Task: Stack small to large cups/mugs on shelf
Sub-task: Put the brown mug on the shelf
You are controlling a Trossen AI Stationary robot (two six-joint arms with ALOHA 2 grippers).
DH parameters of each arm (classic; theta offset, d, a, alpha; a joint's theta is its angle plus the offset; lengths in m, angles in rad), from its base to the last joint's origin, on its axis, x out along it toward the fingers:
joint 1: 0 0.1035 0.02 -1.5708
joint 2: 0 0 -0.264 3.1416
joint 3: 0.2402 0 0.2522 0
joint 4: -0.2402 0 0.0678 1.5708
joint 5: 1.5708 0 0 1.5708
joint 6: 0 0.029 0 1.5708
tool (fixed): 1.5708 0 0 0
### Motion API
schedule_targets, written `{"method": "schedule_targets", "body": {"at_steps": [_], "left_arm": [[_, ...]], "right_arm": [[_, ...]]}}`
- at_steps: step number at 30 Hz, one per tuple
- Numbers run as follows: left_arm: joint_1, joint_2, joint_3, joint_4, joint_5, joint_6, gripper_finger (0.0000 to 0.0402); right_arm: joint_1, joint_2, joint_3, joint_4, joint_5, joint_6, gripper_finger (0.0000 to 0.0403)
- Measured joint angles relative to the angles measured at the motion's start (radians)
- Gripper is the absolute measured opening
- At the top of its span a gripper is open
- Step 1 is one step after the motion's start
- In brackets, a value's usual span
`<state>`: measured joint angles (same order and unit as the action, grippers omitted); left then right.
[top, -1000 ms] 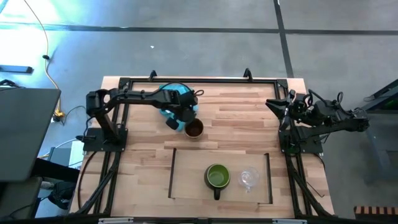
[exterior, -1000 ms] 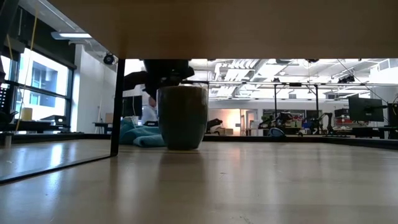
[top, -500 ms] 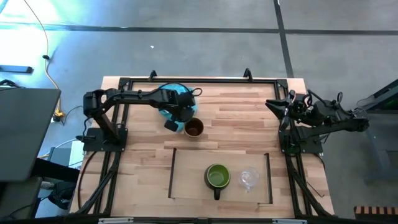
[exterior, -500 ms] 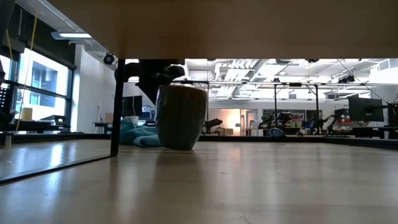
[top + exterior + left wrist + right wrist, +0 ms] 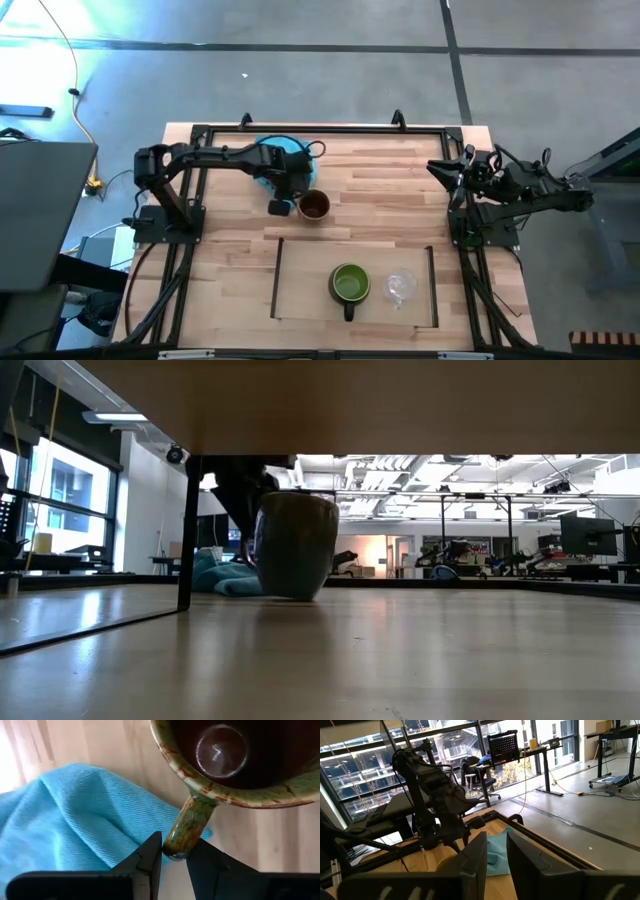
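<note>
A: What differs from a second ago?

B: The left gripper (image 5: 288, 205) has swung from over the brown mug (image 5: 313, 206) to its left side, and the mug has barely moved. Its fingers (image 5: 150, 857) are nearly closed, pinching the mug's handle (image 5: 185, 827), beside the turquoise cloth (image 5: 278, 160).

A: What is in the vessels?

B: The brown mug shows only a dark glazed inside. On the shelf (image 5: 300, 290), nearer and to the right, the green mug (image 5: 349, 284) and the clear glass cup (image 5: 401, 287) stand side by side, nothing visible in them.

A: The right arm?

B: The right gripper (image 5: 440, 166) waits at the table's far right, jaws a narrow gap apart, holding nothing.
</note>
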<state>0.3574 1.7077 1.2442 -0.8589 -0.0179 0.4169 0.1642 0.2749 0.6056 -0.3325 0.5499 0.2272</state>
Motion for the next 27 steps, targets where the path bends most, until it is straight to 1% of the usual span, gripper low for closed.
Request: {"method": "schedule_targets", "body": {"at_steps": [8, 13, 19, 23, 27], "left_arm": [[-0.072, 0.0, 0.0, -0.004, 0.01, -0.109, 0.006], [-0.104, 0.0, 0.0, -0.004, 0.011, -0.203, 0.0067], [-0.1, 0.0, 0.0, 0.005, 0.003, -0.391, 0.0073], [-0.095, 0.0, 0.0, 0.014, -0.025, -0.468, 0.0073], [-0.095, 0.0, 0.0, 0.02, -0.043, -0.501, 0.0073]], "right_arm": [[0.0, 0.0, 0.0, 0.0, 0.0, -0.003, 0.0064], [0.0, 0.0, 0.0, 0.0, 0.0, -0.003, 0.0064], [0.0, 0.0, 0.0, 0.0, -0.001, 0.0, 0.0064], [0.0, 0.0, 0.0, 0.0, -0.004, 0.008, 0.0064], [0.0, 0.0, 0.0, 0.0, -0.005, 0.027, 0.0064]]}}
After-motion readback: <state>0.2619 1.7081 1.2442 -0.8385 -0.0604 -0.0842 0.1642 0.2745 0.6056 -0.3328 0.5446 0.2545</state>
